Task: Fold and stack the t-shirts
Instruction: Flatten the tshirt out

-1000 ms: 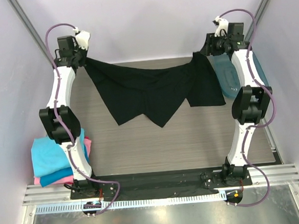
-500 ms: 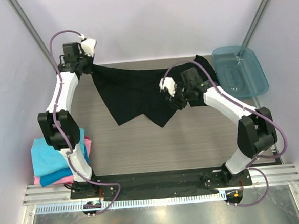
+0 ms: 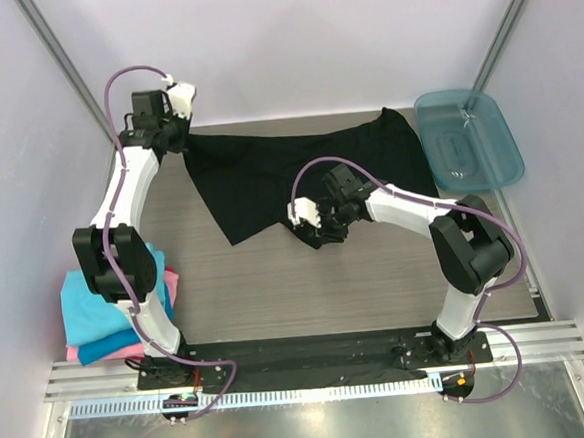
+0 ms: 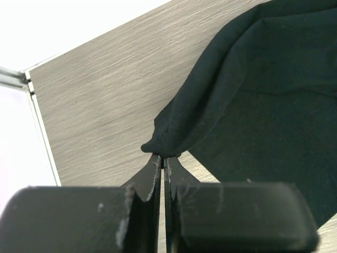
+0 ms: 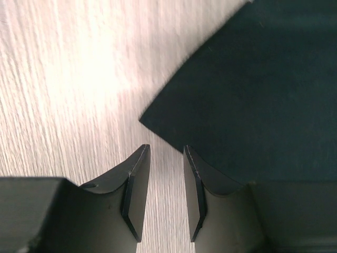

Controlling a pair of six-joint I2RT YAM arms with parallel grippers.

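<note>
black t-shirt (image 4: 253, 105) in left hand (image 4: 162, 161)

Table (image 3: 377, 283) bare in front of black t-shirt (image 3: 269, 175); tray (image 3: 503, 154) blocks far-right corner.

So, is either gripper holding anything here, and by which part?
The left gripper pinches the black t-shirt by a bunched corner at its far-left edge. The right gripper is open beside the shirt's near corner, holding nothing.

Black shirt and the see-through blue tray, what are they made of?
The black shirt looks like soft, matte cloth: it drapes and wrinkles. The tray looks like smooth, glossy plastic, tinted teal: you can partly see through it, and light glints on it.
</note>
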